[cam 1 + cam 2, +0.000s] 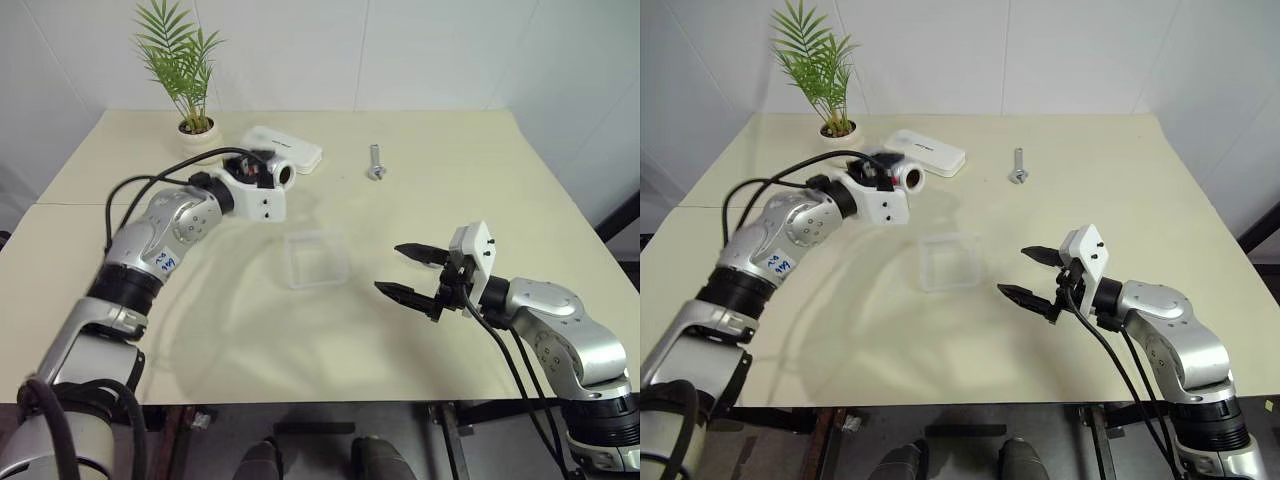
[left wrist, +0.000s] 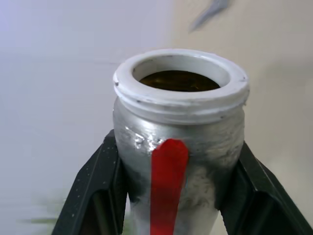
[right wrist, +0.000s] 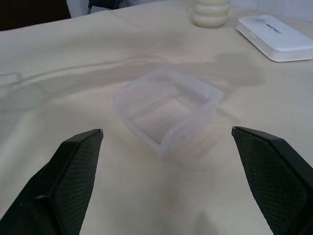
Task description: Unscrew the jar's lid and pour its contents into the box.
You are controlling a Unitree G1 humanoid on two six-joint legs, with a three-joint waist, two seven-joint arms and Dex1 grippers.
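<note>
Lab-type rm: bare white walls, test table.

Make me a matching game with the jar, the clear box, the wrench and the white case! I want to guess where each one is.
Things:
1. jar
2. box
3. silver wrench
4. flat white case

Places:
A. lying by itself on the far part of the table
B. next to the plant pot
C. held in the left gripper, with no lid on
D. in the middle of the table, in front of the open right gripper

Pairs: 1-C, 2-D, 3-A, 4-B
</note>
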